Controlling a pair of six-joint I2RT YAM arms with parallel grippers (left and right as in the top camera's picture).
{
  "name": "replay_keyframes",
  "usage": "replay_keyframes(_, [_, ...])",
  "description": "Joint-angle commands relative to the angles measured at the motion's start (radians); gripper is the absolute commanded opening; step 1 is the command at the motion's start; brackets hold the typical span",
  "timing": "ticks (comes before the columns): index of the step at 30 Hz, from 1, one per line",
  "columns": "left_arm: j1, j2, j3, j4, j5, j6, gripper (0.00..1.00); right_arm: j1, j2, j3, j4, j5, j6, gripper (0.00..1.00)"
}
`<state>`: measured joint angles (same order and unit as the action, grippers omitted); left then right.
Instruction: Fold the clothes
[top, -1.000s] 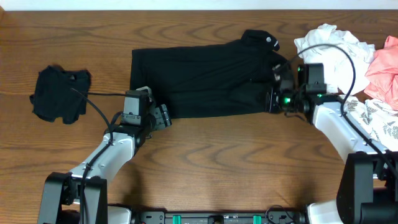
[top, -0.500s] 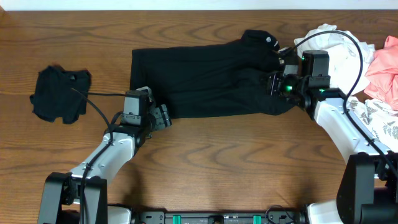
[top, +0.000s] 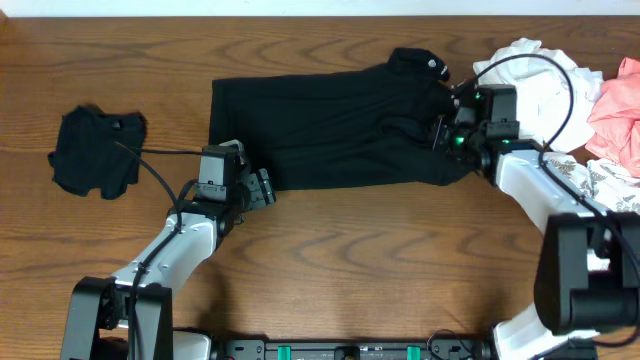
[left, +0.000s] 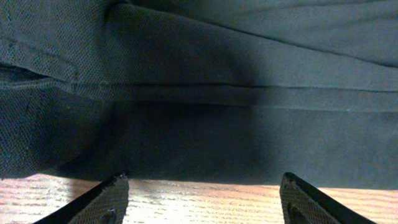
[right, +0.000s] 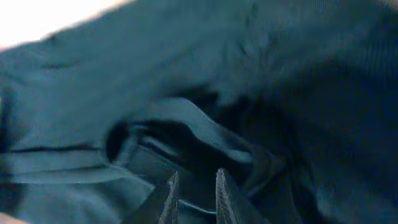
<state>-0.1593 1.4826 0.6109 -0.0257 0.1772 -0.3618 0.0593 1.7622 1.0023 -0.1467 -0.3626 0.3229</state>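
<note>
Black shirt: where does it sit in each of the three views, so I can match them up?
Overhead: black shirt spread across the middle of the table.
Left wrist: shirt fills the upper frame, above the open left gripper.
Right wrist: its rumpled folds fill the frame.
Shared landmark: the near hem against bare wood, seen overhead and from the left wrist.

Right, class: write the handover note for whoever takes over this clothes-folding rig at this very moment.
Left hand: open, empty, at the near edge of the black shirt, left end.
Right hand: jaws nearly together over the shirt's rumpled collar end; grip on fabric unclear.
Things: shirt lies as a long band across the table; small black garment crumpled far left; white garment, pink garment and leaf-print garment heaped far right.
Done: shirt seemingly narrowed lengthwise.
To do: finish folding it, then the rest.
</note>
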Motion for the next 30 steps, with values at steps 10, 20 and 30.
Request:
replay_keyframes(10, [-0.002, -0.013, 0.015, -0.004, -0.005, 0.014, 0.78, 0.008, -0.055, 0.019, -0.002, -0.548, -0.153, 0.13])
replay_keyframes(20, [-0.002, -0.013, 0.015, -0.004, -0.005, 0.014, 0.78, 0.047, -0.009, 0.002, 0.045, -0.656, -0.023, 0.03])
replay_keyframes(30, [-0.002, -0.013, 0.015, -0.005, -0.005, 0.014, 0.79, 0.062, 0.133, -0.034, 0.219, -0.505, 0.171, 0.05])
